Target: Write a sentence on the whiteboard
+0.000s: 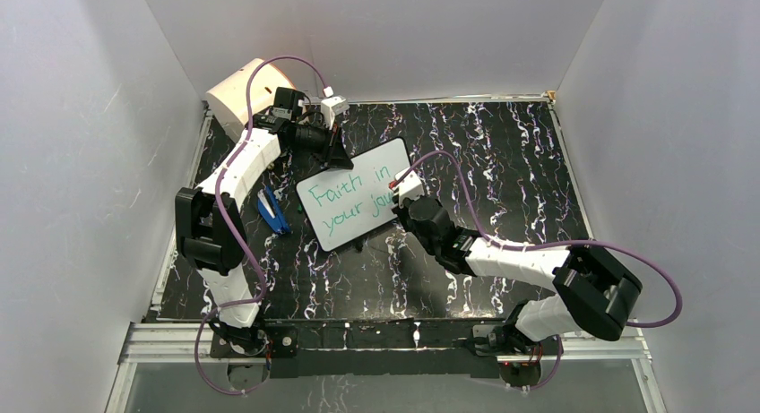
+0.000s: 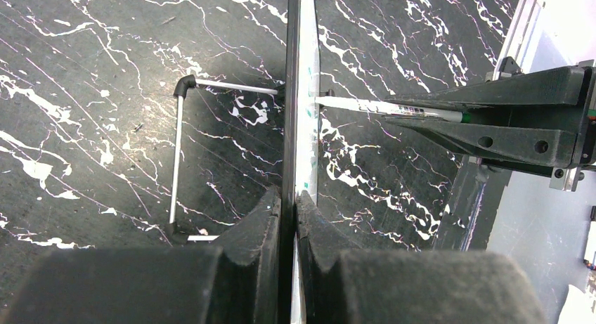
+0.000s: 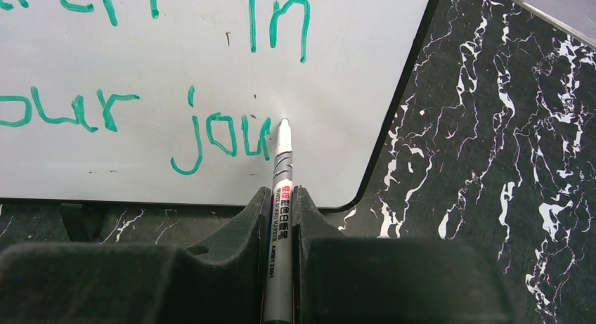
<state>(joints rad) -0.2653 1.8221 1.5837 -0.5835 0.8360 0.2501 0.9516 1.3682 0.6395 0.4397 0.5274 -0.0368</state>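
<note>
The whiteboard (image 1: 392, 154) stood tilted in the middle of the frame. The left gripper (image 1: 337, 153) pinched its top edge to keep it steady. The right gripper (image 3: 281, 197) was closed tight on the marker (image 3: 282, 152), with the tip touching the board at the end of the sentence (image 1: 351, 201). Only the left wrist view showed the board's thin edge and wire foot (image 2: 174, 162).

You have the small glossy white, black-framed whiteboard (image 1: 354, 193) propped up left of the middle of the black marbled table (image 1: 502, 162). The cream cylindrical drum (image 1: 240, 95) stands behind it in the far left corner, and a blue object (image 1: 276, 214) lies just to its left. Your left gripper (image 2: 288, 197) sits on the board's far edge. Your right gripper (image 3: 281, 197) is at the board's right side, and the tip of its slim grey marker (image 3: 282, 162) touches the board just after the last letters of the green handwritten sentence (image 1: 349, 202).
</note>
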